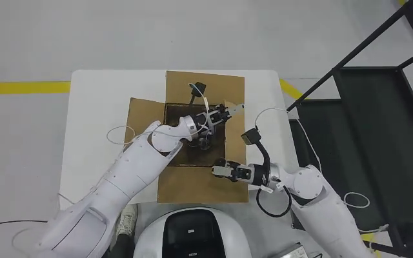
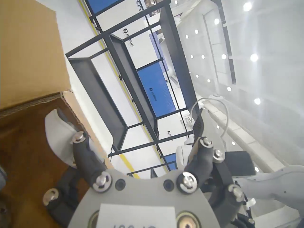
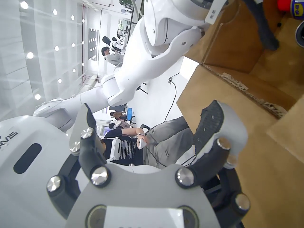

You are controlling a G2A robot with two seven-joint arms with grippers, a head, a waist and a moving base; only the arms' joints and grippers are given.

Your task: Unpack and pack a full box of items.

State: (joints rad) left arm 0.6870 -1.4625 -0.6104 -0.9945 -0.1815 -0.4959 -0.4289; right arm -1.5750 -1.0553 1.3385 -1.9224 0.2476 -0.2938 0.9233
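An open cardboard box (image 1: 201, 87) stands on the white table (image 1: 103, 103) with its flaps spread out. My left gripper (image 1: 227, 113) hangs over the box's opening near its right flap, open, with nothing between its fingers (image 2: 57, 129). In the left wrist view a box flap (image 2: 26, 48) lies beside it. My right gripper (image 1: 218, 169) hovers open over the near flap (image 3: 261, 167), its fingers (image 3: 211, 122) holding nothing. Inside the box the right wrist view shows a can with a red cap (image 3: 288, 1).
A black metal rack (image 1: 361, 109) stands just right of the table. White cables loop off both wrists. The table's left part is bare. Yellow tape (image 1: 32, 87) runs along the floor behind.
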